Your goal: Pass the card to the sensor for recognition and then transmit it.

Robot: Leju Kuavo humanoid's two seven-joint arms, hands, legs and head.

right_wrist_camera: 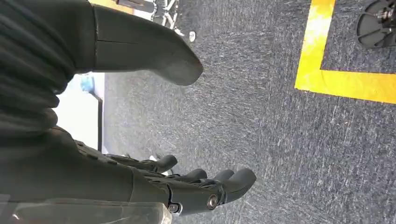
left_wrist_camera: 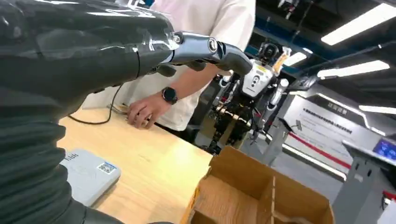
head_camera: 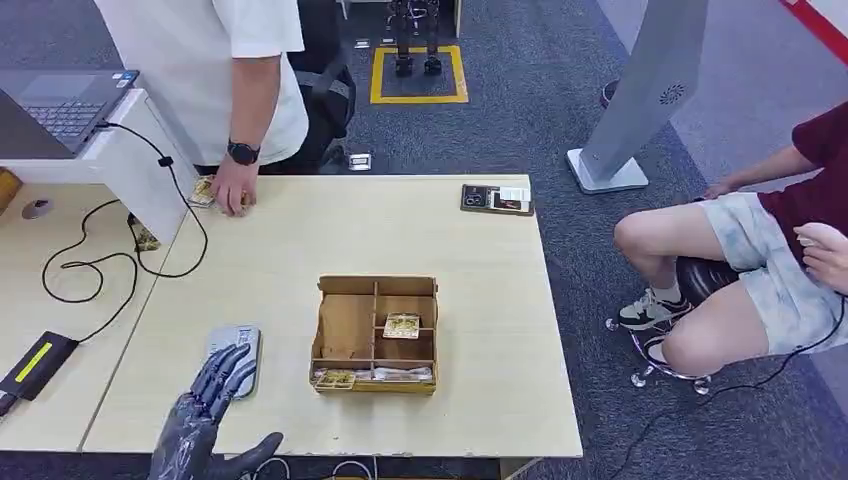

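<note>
A grey flat sensor (head_camera: 236, 356) (left_wrist_camera: 88, 175) lies near the table's front edge, left of a brown divided box (head_camera: 376, 335) (left_wrist_camera: 261, 196). One card (head_camera: 402, 325) lies in a middle compartment of the box, another card (head_camera: 335, 379) in its front row. My left hand (head_camera: 205, 420) (left_wrist_camera: 112, 51) hovers at the table's front edge, fingers spread over the sensor's near end, holding nothing. My right hand (right_wrist_camera: 154, 182) hangs over the grey carpet with fingers apart and empty.
A person in a white shirt stands at the far left of the table, a hand (head_camera: 234, 188) resting on cards there. A dark device (head_camera: 497, 199) lies at the far right edge. Another person (head_camera: 760, 270) sits to the right. A cable (head_camera: 110, 250) and laptop (head_camera: 60, 105) are on the left.
</note>
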